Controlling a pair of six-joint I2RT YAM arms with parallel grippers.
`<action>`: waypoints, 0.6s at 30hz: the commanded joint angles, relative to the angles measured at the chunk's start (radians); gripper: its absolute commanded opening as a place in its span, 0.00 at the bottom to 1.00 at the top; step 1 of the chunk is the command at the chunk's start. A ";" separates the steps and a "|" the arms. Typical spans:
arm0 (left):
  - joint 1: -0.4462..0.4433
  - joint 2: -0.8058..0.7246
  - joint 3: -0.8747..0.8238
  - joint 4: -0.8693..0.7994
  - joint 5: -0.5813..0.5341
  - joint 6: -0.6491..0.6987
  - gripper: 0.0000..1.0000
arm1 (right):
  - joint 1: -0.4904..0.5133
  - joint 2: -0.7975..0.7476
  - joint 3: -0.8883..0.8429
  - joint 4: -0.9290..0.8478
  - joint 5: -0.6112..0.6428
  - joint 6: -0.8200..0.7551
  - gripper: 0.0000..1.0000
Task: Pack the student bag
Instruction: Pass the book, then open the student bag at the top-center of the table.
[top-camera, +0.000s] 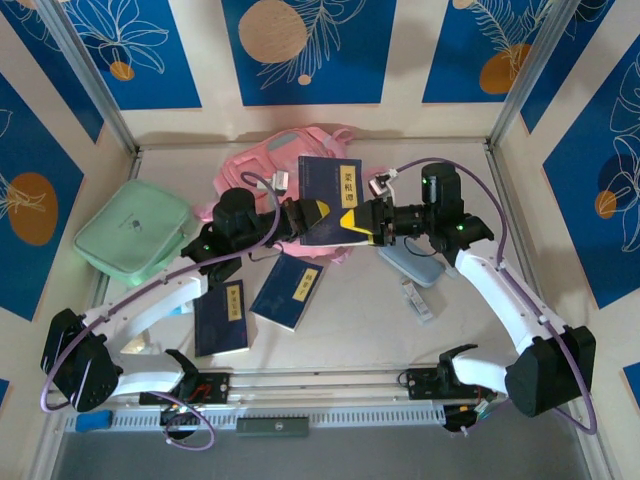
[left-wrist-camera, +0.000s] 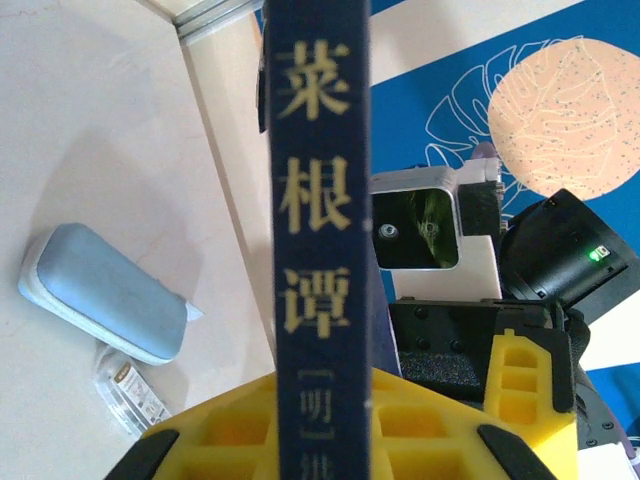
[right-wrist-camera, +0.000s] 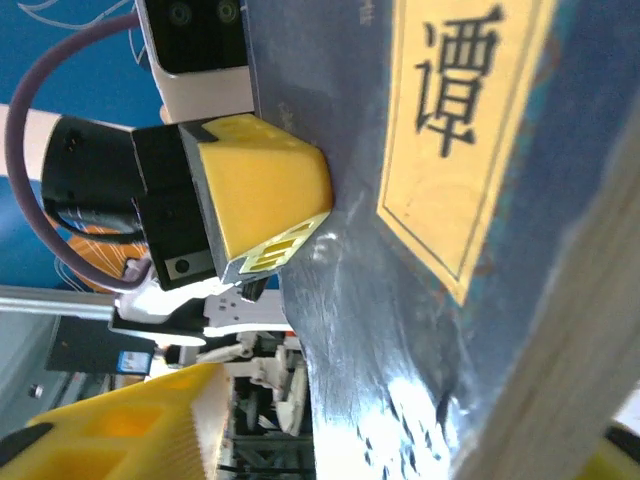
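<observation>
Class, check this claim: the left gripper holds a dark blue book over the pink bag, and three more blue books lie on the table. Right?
Wrong count: two blue books lie on the table, not three, as the top external view shows. The rest stands.

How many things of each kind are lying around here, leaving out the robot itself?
Dark blue books: 3
Pink backpack: 1
Mint-green zip case: 1
Light blue pouch: 1
Small clear packet: 1
Packet partly hidden by the left arm: 1
Total: at least 8
</observation>
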 joint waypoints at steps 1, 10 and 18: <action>-0.003 -0.016 0.027 -0.060 -0.045 0.054 0.00 | -0.007 0.008 -0.004 -0.031 -0.010 -0.017 0.40; -0.002 -0.017 0.029 -0.136 -0.045 0.120 0.21 | -0.033 0.018 0.026 -0.150 0.050 -0.094 0.02; 0.012 0.072 0.234 -0.642 -0.251 0.730 0.60 | -0.193 0.016 0.067 -0.500 0.243 -0.277 0.00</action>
